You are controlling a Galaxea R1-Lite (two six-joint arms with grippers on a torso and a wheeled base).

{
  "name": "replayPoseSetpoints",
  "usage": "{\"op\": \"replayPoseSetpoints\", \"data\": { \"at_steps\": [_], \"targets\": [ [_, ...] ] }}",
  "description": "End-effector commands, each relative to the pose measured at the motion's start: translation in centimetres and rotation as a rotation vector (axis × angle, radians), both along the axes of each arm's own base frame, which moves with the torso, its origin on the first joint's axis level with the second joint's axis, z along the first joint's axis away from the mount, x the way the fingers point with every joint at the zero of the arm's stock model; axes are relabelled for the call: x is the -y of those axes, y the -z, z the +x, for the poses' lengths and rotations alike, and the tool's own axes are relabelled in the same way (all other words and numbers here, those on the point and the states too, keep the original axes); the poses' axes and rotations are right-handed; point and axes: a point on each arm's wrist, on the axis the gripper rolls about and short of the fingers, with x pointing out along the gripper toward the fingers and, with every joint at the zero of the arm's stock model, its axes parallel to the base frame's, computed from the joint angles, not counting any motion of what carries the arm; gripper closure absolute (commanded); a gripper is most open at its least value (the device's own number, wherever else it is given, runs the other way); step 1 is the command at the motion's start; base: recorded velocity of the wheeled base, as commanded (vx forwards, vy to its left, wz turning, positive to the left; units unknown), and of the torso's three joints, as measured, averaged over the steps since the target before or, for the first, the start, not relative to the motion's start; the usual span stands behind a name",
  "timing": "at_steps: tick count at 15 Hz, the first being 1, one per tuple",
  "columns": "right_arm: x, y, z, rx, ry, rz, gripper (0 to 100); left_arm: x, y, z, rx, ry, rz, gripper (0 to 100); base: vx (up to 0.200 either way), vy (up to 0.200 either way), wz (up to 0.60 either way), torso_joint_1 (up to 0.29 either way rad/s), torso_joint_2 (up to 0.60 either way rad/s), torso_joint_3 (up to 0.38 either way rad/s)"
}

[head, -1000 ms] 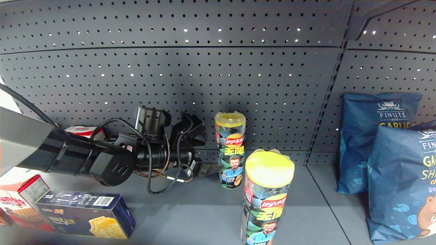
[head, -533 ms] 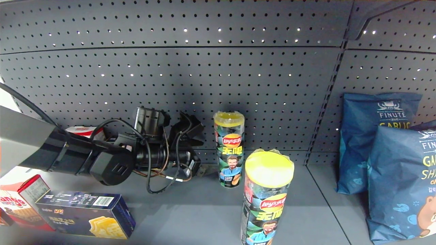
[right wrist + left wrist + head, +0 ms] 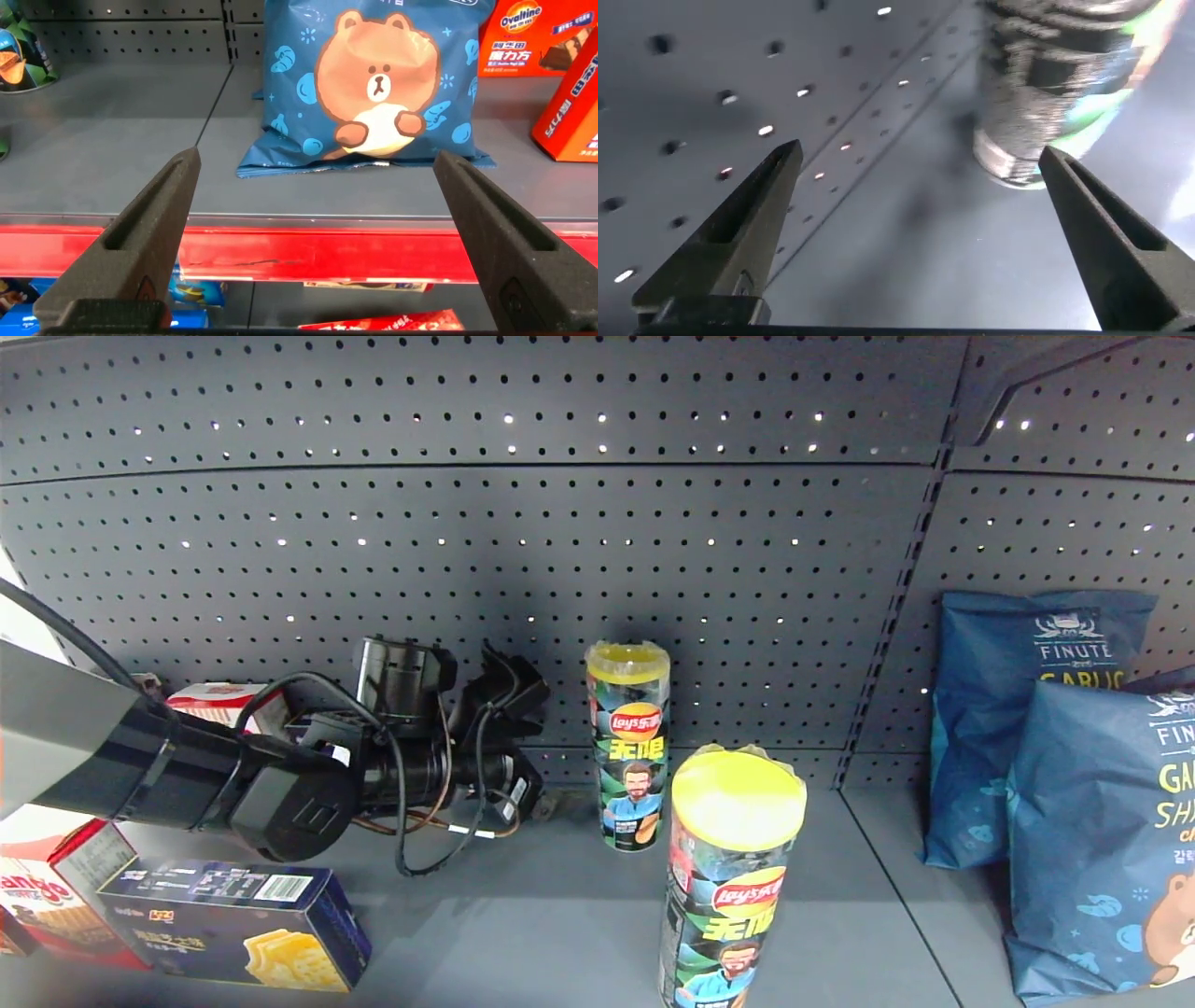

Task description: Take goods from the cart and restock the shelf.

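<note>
step: I judge rear chip can (image 3: 630,756) placed, upright mid-frame on shelf (image 3: 523,933), behind front can (image 3: 733,877) | left gripper (image 3: 920,154) jaws wide, empty, just beside it; right gripper (image 3: 316,157) wide, empty | next: back out straight without clipping it; fetch from cart

The rear can (image 3: 627,751) is standing by the shelf's (image 3: 560,933) back edge. The front can (image 3: 733,877) is standing before it, slightly rightward. The left gripper (image 3: 920,154) is hanging just left of the rear can. A box (image 3: 233,933) is lying near the front left corner, with a second box (image 3: 56,896) just left of it. At the right end, a far bag (image 3: 1018,728) is leaning behind a near bag (image 3: 1102,840).
</note>
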Motion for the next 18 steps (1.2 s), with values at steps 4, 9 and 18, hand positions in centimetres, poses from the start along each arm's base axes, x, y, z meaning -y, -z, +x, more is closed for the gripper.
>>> {"op": "replayPoseSetpoints", "data": {
  "at_steps": [4,9,18],
  "targets": [
    [0.0,0.0,0.0,0.0,0.0,0.0,0,-0.1,-0.2,0.3,0.025,-0.133,0.044,0,0.0,0.0,0.0,0.0,0.0,0.0],
    [0.0,0.0,0.0,0.0,0.0,0.0,0,0.8,-0.5,0.3,0.042,-0.203,0.044,0,0.0,0.0,0.0,0.0,0.0,0.0],
    [0.0,0.0,0.0,0.0,0.0,0.0,0,2.9,0.1,0.3,0.028,-0.166,0.036,0,0.0,0.0,0.0,0.0,0.0,0.0]
  ]
}}
